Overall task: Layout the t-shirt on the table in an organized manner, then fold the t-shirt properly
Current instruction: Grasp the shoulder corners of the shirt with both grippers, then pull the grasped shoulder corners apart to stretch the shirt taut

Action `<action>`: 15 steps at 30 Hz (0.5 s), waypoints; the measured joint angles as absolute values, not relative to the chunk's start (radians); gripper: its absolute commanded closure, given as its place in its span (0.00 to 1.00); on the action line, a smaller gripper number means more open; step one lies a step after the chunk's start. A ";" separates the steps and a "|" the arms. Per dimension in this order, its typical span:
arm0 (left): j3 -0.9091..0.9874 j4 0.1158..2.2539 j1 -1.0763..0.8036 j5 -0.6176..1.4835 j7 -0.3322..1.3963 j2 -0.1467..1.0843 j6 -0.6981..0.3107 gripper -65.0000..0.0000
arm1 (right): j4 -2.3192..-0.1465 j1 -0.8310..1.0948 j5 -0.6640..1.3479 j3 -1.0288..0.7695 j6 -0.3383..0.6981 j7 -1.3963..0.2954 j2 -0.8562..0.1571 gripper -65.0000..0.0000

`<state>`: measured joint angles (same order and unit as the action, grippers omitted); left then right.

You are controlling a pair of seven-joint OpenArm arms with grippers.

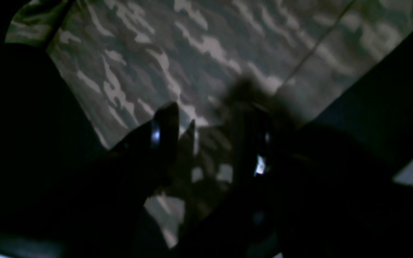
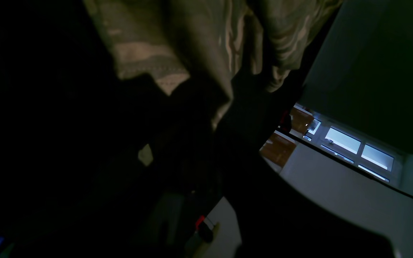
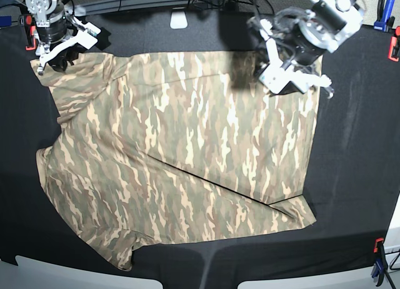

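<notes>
The camouflage t-shirt (image 3: 181, 151) lies spread almost flat on the black table (image 3: 356, 145), with a long diagonal crease across its lower half. My right gripper (image 3: 53, 59) is at the shirt's far left corner. In the right wrist view the cloth (image 2: 199, 43) bunches in folds down to the dark gripper (image 2: 224, 118), which looks shut on it. My left gripper (image 3: 281, 79) hovers over the shirt's far right corner and casts a shadow on it. In the blurred left wrist view its fingers (image 1: 163, 132) stand apart, with the shirt (image 1: 192, 53) showing between them.
A red clamp (image 3: 28, 35) is at the far left edge. Blue (image 3: 379, 4) and red (image 3: 394, 48) clamps are at the far right. Another clamp (image 3: 377, 251) is at the near right. Cables and a white object (image 3: 179, 18) lie along the back edge.
</notes>
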<state>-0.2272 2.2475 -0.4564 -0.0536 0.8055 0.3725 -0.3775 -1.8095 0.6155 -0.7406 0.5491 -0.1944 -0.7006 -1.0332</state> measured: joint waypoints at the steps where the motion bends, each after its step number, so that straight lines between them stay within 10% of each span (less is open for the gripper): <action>1: -0.227 2.247 -0.457 -0.057 0.819 0.395 -0.409 0.67 | -1.810 0.616 -0.741 0.549 -0.194 -0.700 -1.033 1.00; 15: -0.228 2.065 -0.631 -0.336 0.515 0.619 -0.394 0.66 | -1.810 0.616 -0.741 0.549 -0.191 -0.701 -1.021 1.00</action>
<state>-0.2279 2.0647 -0.6308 -0.3355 0.5148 0.6186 -0.3943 -1.8095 0.6155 -0.7406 0.5491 -0.1913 -0.7013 -1.0206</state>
